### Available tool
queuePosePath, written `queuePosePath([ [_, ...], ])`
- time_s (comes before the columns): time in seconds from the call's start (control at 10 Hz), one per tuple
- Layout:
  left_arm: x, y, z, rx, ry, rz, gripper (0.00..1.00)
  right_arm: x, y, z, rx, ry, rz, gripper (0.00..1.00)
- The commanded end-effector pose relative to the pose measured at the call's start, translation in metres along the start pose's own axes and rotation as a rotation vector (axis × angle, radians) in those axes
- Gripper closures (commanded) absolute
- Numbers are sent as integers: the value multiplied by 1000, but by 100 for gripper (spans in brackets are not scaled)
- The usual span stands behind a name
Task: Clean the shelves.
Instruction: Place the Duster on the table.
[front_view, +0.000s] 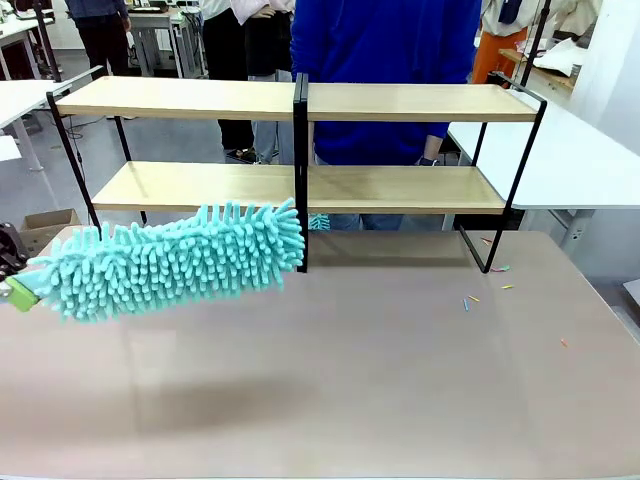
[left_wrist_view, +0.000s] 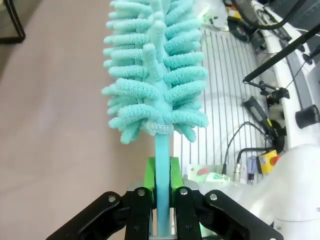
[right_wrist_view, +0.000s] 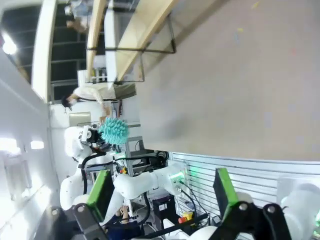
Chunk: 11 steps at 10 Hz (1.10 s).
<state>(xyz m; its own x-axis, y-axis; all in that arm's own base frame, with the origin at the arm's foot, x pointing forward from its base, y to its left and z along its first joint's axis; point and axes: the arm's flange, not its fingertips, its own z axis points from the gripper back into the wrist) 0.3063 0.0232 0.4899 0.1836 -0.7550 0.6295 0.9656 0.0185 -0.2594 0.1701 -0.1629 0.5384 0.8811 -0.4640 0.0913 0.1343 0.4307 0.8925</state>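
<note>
The shelves (front_view: 400, 103) stand across the far part of the beige table, two light-wood boards in a black frame with a black centre post (front_view: 301, 170). At the table's left edge my left gripper (front_view: 16, 291) is shut on the handle of a fluffy teal duster (front_view: 170, 260). The duster lies level above the table, its tip beside the centre post, in front of the lower board (front_view: 200, 186). In the left wrist view the green pads (left_wrist_view: 149, 172) clamp the teal handle (left_wrist_view: 162, 155) below the duster head (left_wrist_view: 157, 75). My right gripper (right_wrist_view: 162, 195) is open and holds nothing; the shelves (right_wrist_view: 137, 27) and the duster (right_wrist_view: 114, 130) show far off.
A person in a blue top (front_view: 385, 80) stands right behind the shelves. Small coloured scraps (front_view: 468, 301) lie on the table (front_view: 350, 380) at the right, near the rack's right foot (front_view: 487, 265). White tables (front_view: 570, 160) flank the rack.
</note>
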Motion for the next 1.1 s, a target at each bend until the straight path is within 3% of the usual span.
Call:
queuePosePath([
  [0.0,8,-2,18,-18,-48,-31,87,2,-12,4,-24,-11,-18,0],
  [0.1,0,0,0,0,0,0,87,12,-11,-28,-26,46,-18,0],
  [0.2,-3,27,-19,109,62,-9,87,26,-38,-73,37,152,-106,0],
  [0.4,-3,53,-37,79,56,-27,87,26,-82,-150,153,139,-241,0],
  [0.6,0,80,-49,124,76,-25,87,3,-103,-210,105,202,-267,0],
  [0.7,-3,95,-58,171,104,-9,87,-1,-110,-219,134,198,-313,0],
  [0.8,-10,114,-70,204,197,-33,87,-3,-119,-221,84,184,-341,0],
  [0.9,-17,124,-77,192,239,-63,87,95,-96,-162,109,233,-322,0],
  [1.0,-20,126,-81,172,262,-96,87,95,-96,-162,109,233,-322,0],
])
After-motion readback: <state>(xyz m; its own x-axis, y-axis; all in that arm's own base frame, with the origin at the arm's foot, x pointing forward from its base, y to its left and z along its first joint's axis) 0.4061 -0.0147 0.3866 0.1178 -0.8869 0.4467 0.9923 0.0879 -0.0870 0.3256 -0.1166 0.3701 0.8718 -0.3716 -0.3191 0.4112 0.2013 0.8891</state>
